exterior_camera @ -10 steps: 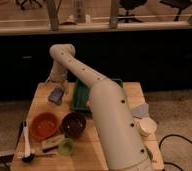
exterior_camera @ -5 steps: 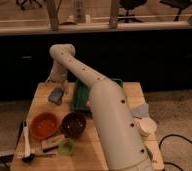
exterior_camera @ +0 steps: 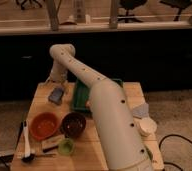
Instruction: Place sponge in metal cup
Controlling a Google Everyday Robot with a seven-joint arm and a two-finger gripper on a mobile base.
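Observation:
The sponge (exterior_camera: 56, 95), a small blue-grey pad with a darker edge, is at the back left of the wooden table (exterior_camera: 114, 155). My gripper (exterior_camera: 56, 81) hangs just above and behind it, at the end of the long white arm (exterior_camera: 106, 112) that reaches across the table from the front right. I cannot tell whether the gripper touches the sponge. No metal cup shows in this view; it may be hidden behind the arm.
A green tray (exterior_camera: 80, 97) lies right of the sponge. In front are an orange bowl (exterior_camera: 44, 125), a dark brown bowl (exterior_camera: 74, 124), a small green cup (exterior_camera: 65, 146), a tan block (exterior_camera: 53, 142) and a white utensil (exterior_camera: 26, 140). A pale cloth (exterior_camera: 140, 109) and a white round lid (exterior_camera: 147, 126) lie right.

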